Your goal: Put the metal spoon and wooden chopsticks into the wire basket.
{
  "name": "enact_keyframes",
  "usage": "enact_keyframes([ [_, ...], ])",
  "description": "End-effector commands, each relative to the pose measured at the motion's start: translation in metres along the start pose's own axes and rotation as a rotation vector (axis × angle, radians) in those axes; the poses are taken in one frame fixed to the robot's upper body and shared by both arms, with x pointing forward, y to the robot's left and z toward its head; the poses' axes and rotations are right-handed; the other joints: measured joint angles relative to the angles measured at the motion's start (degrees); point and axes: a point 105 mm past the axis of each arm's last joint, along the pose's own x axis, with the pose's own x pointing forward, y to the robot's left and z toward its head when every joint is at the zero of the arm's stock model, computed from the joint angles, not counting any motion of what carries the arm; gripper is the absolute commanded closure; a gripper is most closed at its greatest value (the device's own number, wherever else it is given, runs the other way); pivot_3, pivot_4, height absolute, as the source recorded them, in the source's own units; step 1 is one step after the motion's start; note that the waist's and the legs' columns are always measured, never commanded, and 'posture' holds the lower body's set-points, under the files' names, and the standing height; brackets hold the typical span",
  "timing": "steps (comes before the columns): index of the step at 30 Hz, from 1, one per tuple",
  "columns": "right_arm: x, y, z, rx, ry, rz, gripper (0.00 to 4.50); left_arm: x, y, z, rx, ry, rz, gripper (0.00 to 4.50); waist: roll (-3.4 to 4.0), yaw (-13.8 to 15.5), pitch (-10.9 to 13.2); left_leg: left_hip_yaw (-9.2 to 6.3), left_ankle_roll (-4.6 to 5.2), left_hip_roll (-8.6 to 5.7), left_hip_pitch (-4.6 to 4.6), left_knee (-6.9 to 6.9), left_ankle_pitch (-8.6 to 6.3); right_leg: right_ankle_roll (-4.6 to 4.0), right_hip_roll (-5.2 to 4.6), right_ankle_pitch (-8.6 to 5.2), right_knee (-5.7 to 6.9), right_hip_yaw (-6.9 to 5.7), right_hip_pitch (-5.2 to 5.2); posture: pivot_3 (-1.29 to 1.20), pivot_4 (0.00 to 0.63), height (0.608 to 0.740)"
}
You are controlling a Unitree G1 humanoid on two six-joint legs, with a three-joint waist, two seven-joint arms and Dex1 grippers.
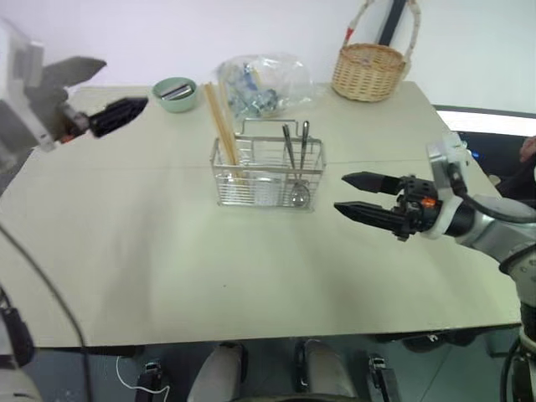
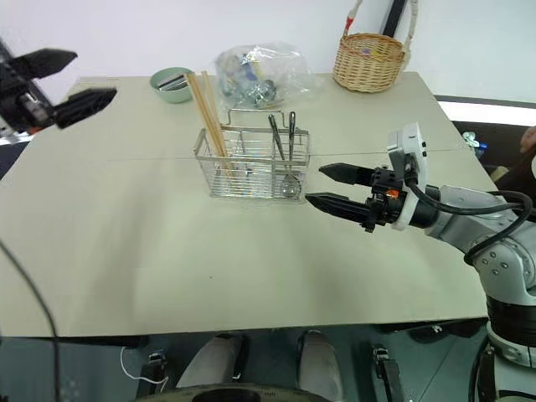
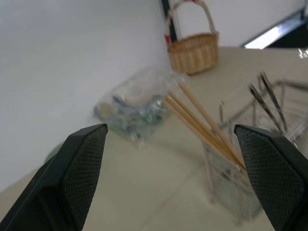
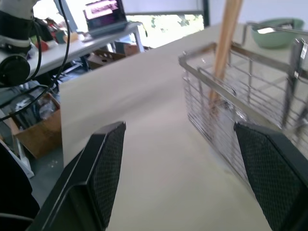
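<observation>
The wire basket [image 1: 268, 172] stands at the table's middle. The wooden chopsticks [image 1: 222, 126] lean in its left compartment, tips sticking out above the rim. The metal spoon [image 1: 300, 193] stands bowl-down in the right compartment beside another thin metal piece. My right gripper [image 1: 339, 193] hovers just right of the basket, pointing at it, open and holding nothing. My left gripper [image 1: 126, 81] is raised off the table's far left corner, well away from the basket, open and holding nothing. In the left wrist view the chopsticks [image 3: 202, 120] and the basket [image 3: 240, 192] lie ahead between my fingers.
A green bowl [image 1: 175, 92] and a clear plastic bag [image 1: 264, 84] of small items sit behind the wire basket. A tan wicker basket [image 1: 368, 71] stands at the back right. The table [image 1: 251, 276] is bare in front.
</observation>
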Motion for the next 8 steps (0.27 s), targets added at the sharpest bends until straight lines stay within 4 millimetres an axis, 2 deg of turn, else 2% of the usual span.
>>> enact_keyframes([
  [1, 0.002, 0.003, 0.011, -0.056, -0.028, 0.035, 0.78, -0.033, 0.008, 0.017, 0.073, 0.009, 0.051, 0.06, 0.03, -0.12, 0.02, 0.0, 0.0, 0.0, -0.01, 0.0, 0.0, -0.01, 0.0, -0.01, -0.02, 0.0, -0.01, 0.0, 0.15, 0.693],
  [4, 0.004, 0.003, 0.011, -0.062, -0.028, 0.047, 0.78, -0.047, 0.002, 0.009, 0.067, 0.058, 0.053, 0.06, 0.07, -0.06, 0.04, 0.01, 0.0, 0.02, 0.05, -0.06, -0.01, -0.17, -0.02, -0.11, -0.01, 0.01, -0.01, 0.0, 0.15, 0.693],
  [8, 0.006, 0.001, 0.013, -0.065, -0.03, 0.061, 0.78, -0.051, -0.01, 0.0, 0.075, 0.099, 0.025, 0.06, 0.07, -0.01, 0.05, 0.03, -0.01, 0.02, 0.09, -0.19, -0.01, -0.21, -0.06, -0.13, -0.02, 0.01, -0.03, 0.0, 0.15, 0.693],
])
